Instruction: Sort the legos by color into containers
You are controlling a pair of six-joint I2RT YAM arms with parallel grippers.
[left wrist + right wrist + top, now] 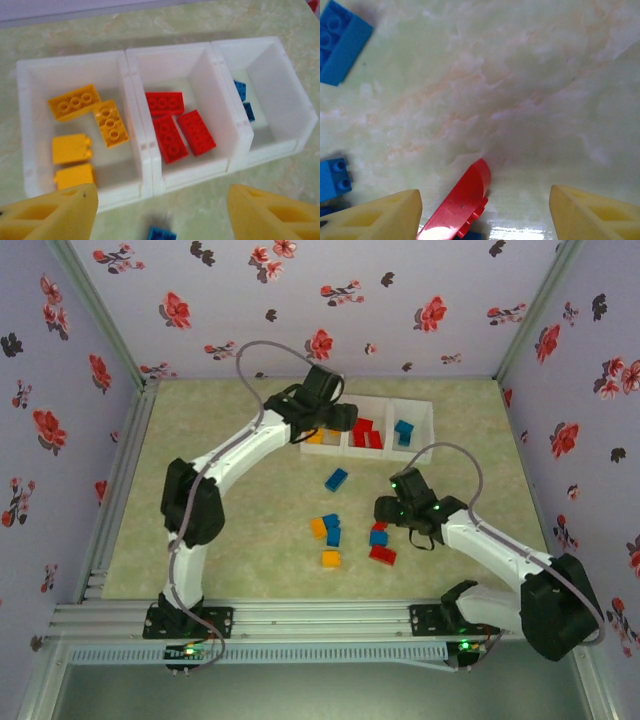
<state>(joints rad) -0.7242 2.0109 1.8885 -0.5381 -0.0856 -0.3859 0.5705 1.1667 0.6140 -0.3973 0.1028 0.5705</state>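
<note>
The white three-compartment tray (pixel 150 165) holds several yellow-orange legos (pixel 75 102) in its left cell, three red ones (pixel 170 135) in the middle and two blue ones (pixel 241 91) on the right. My left gripper (pixel 162 215) hangs open just in front of the tray (pixel 418 418) with nothing between its fingers; from above the left gripper (pixel 340 420) sits over the tray's left half. My right gripper (pixel 485 220) is open low over the mat, a tilted red lego (pixel 457 202) lying between its fingers near the left one. From above the right gripper (pixel 385 520) is over a red and blue cluster.
Loose legos lie on the mat: a blue one (pixel 336 479), a cluster of one orange (pixel 318 527) and two blue (pixel 333 532), a yellow one (pixel 331 559), and a blue (pixel 378 537) and red (pixel 383 555) pair. Flowered walls enclose the mat on three sides.
</note>
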